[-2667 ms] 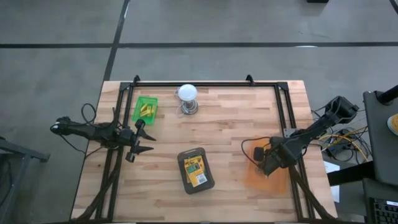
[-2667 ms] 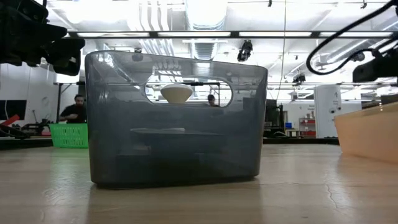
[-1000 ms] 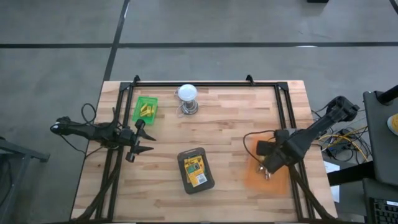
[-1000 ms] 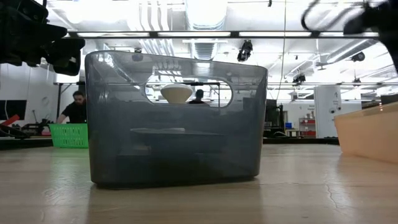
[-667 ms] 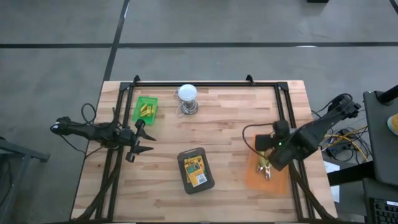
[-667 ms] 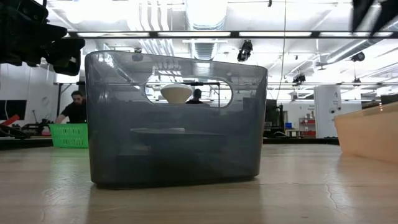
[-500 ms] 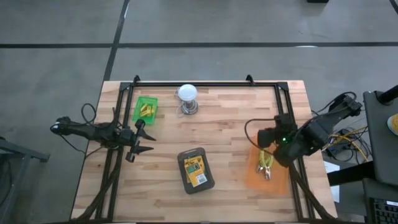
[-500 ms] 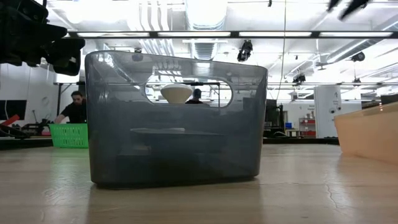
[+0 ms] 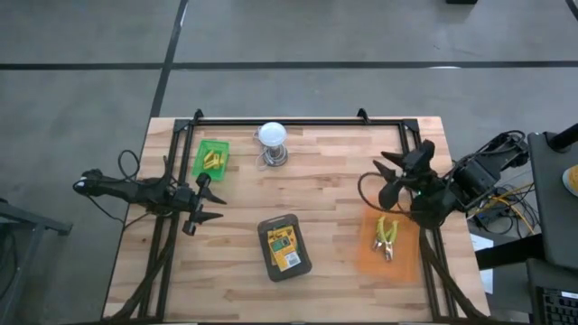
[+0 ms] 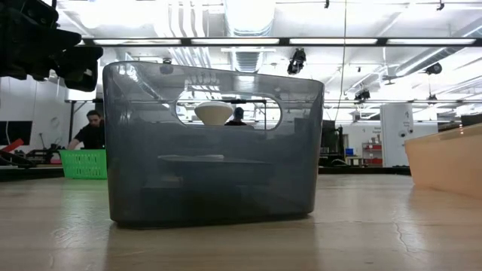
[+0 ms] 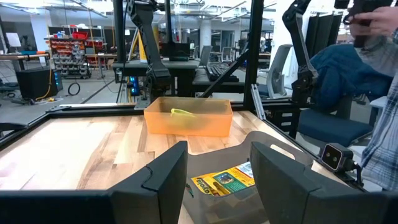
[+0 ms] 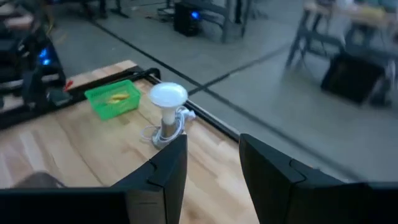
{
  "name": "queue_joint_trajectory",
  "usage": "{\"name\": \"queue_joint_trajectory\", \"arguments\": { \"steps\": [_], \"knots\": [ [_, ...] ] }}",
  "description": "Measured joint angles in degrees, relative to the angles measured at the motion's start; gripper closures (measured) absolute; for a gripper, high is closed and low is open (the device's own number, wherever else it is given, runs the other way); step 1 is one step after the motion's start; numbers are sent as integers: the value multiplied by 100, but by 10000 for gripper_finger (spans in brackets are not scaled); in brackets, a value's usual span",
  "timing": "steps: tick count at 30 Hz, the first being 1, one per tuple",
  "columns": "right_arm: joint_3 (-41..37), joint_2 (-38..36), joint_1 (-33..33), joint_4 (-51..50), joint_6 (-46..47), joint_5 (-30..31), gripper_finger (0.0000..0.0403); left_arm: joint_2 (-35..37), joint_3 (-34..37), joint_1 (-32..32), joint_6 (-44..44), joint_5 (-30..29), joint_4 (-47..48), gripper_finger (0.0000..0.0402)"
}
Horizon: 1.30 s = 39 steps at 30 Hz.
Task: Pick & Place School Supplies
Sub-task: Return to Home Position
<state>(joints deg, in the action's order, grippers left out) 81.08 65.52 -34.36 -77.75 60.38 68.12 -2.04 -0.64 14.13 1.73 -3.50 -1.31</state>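
Green-and-yellow crayon boxes (image 9: 283,246) lie flat in a dark grey bin (image 9: 265,236) in the middle of the table near its near edge; they also show in the left wrist view (image 11: 226,178). Short yellow sticks (image 9: 212,160) lie in a small green basket (image 9: 200,165). Green-and-yellow pieces (image 9: 386,237) lie in the orange tray (image 9: 365,255). My right gripper (image 9: 387,176) hovers open just beyond the tray's far side and faces the bulb (image 12: 166,111). My left gripper (image 9: 209,200) waits open at the table's left, pointing at the bin.
A white round bulb on a metal base (image 9: 273,143) stands near the far edge. A black frame rail (image 9: 298,123) runs around the table. In the low view the grey bin (image 10: 215,143) fills the middle. People show in the room behind.
My right gripper has risen out of the orange tray, swung toward the far edge and turned to face the table's left. The green-and-yellow pieces that it covered now lie uncovered in the tray. The left arm has kept still.
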Motion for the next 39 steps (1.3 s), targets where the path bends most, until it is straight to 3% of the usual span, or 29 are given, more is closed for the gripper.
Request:
{"name": "queue_joint_trajectory", "arguments": {
  "steps": [4,10,20,27,39],
  "knots": [
    [-14,-63,50,925,-1401,-31,259,1,1,0,0,1,-2,220],
    [-79,-247,172,1996,-2627,-125,259,0,2,1,1,2,-2,220],
    [-439,-521,803,3717,-4403,-1360,259,2,2,-1,1,2,-2,220],
    [-992,-686,1809,5402,-5750,-2890,259,1,2,-1,-2,0,-2,220],
    [-1839,-693,3592,6924,-6320,-5209,259,0,0,1,1,2,-2,220]
  ]
}}
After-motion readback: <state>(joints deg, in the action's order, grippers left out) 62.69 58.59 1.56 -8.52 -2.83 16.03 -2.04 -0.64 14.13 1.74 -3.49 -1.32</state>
